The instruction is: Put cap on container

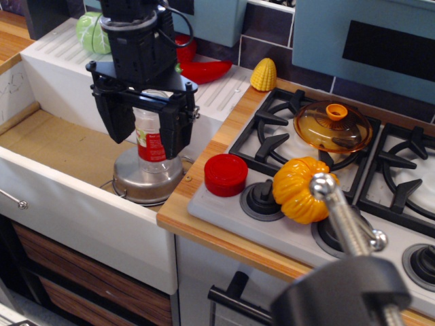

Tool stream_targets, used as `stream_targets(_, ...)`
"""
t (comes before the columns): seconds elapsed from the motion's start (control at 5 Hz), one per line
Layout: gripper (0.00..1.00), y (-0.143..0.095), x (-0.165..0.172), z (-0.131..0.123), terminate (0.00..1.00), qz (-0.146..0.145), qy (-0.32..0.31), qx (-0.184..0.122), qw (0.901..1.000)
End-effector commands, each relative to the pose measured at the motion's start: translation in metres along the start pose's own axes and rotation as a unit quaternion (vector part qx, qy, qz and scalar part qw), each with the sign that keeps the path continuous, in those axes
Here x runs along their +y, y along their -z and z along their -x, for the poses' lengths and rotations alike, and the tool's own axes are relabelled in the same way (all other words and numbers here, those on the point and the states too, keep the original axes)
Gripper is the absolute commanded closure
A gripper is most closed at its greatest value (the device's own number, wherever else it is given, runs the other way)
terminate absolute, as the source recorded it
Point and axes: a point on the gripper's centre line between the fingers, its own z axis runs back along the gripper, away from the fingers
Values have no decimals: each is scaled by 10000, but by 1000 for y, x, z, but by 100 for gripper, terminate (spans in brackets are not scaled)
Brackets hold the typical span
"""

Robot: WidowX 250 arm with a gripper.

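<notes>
The container (151, 139), a small clear jar with a red label band, stands upright on the squat steel pot (146, 180) in the sink. Its neck is hidden behind the gripper body. My black gripper (145, 125) hangs over it with its fingers spread wide, near the ends of their rail. The jar shows in the gap between them, and I cannot tell whether a finger touches it. The red cap (225, 174) lies flat on the front left corner of the stove top, to the right of the gripper and apart from it.
An orange toy pumpkin (302, 189) sits right of the cap beside the stove knobs (262, 198). An amber glass lid (333, 127) rests on a burner. A yellow corn (264, 75), a red pepper (204, 70) and a green vegetable (92, 34) lie behind. A camera mount (346, 285) blocks the lower right.
</notes>
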Motion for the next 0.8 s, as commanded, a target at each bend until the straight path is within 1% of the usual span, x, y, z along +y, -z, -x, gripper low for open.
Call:
stream_targets(0.0, 0, 0, 0, 0, 0, 0, 0, 0, 10000)
stream_targets(0.2, 0, 12, -7, -13, 0, 72, -199, -30, 9998)
stream_targets(0.4, 0, 29, -10, -34, 0, 11, -387, -317, 9987)
stream_targets(0.6, 0, 34, -15, -44, 0, 144, -384, -544, 9977)
